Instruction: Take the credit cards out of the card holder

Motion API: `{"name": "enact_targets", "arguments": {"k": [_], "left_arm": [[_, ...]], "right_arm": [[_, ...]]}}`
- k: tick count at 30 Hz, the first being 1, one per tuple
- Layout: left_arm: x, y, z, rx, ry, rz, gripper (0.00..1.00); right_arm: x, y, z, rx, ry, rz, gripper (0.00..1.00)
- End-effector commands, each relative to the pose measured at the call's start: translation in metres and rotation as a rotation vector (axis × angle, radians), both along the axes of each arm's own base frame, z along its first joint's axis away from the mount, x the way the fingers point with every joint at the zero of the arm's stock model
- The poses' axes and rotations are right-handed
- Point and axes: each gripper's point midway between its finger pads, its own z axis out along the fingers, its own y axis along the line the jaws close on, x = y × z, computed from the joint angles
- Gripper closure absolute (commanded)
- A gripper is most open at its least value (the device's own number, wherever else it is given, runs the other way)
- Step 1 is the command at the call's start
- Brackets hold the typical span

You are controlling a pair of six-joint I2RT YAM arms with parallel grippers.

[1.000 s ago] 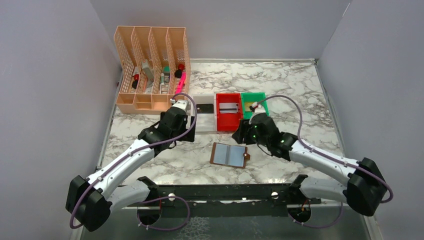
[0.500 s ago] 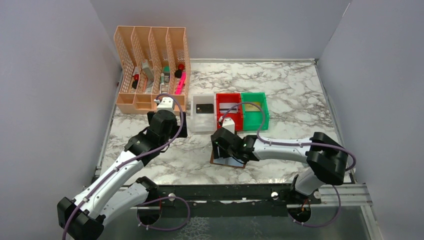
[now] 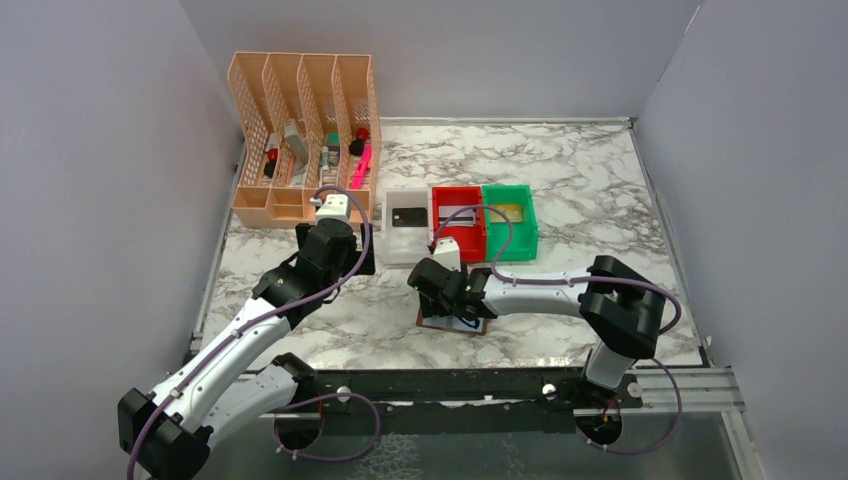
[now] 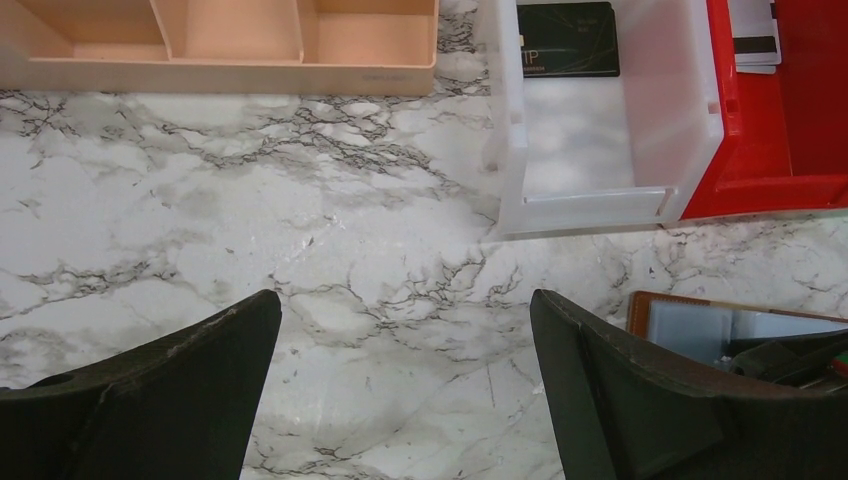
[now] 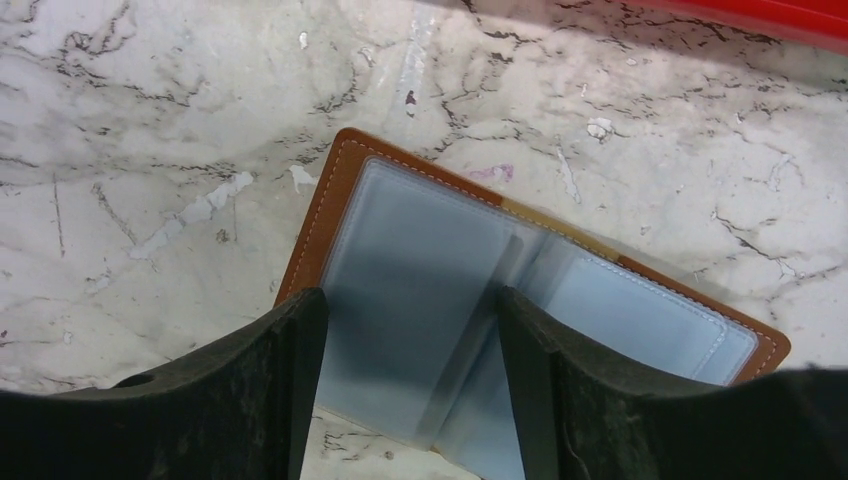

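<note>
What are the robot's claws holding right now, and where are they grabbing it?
Nothing. The left claw is open over the table, and the right claw is open over the card holder, not pinching it.

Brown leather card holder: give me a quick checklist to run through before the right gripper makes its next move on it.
1. Brown leather bifold card holder lies open, pockets up, on the marble table: ok.
2. Right gripper open, fingers straddling one pale pocket panel: ok.
3. Pockets hold a card to pull: cannot tell.
4. Left gripper open, over bare marble beside the holder: ok.
5. Black plastic card lies in the white bin: ok.
</note>
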Motion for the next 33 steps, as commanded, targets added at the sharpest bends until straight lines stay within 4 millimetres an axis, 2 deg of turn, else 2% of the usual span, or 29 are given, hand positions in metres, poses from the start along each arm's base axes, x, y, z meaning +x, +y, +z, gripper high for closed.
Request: {"name": "enact_targets", "arguments": {"k": [1, 5, 7, 18, 21, 25, 33], "left_arm": [[0.0, 0.004, -0.003, 0.007, 0.004, 0.014, 0.01], [0.0, 0.003, -0.003, 0.007, 0.005, 0.012, 0.01], [0.0, 0.003, -0.003, 0.006, 0.007, 0.009, 0.01], [-0.002, -0.006, -0.008, -0.015, 0.031, -0.025, 0.01], [-0.004, -0.019, -0.011, -0.067, 0.048, -0.073, 0.01], [-0.008, -0.047, -0.011, -0.192, 0.068, -0.156, 0.01], [-0.023, -0.095, -0.02, -0.417, 0.144, -0.307, 0.04]], "right_arm": [[-0.005, -0.007, -0.015, -0.073, 0.006, -0.006, 0.37], [-0.005, -0.008, -0.014, -0.066, -0.008, 0.016, 0.52], [-0.006, -0.007, -0.013, -0.051, -0.016, 0.042, 0.55], [-0.01, -0.001, 0.002, 0.061, -0.04, 0.074, 0.57], [-0.012, 0.005, 0.006, 0.121, -0.029, 0.085, 0.57], [-0.013, 0.01, 0.01, 0.226, 0.007, 0.089, 0.59], [-0.013, 0.001, 0.017, 0.45, 0.047, 0.077, 0.6]]}}
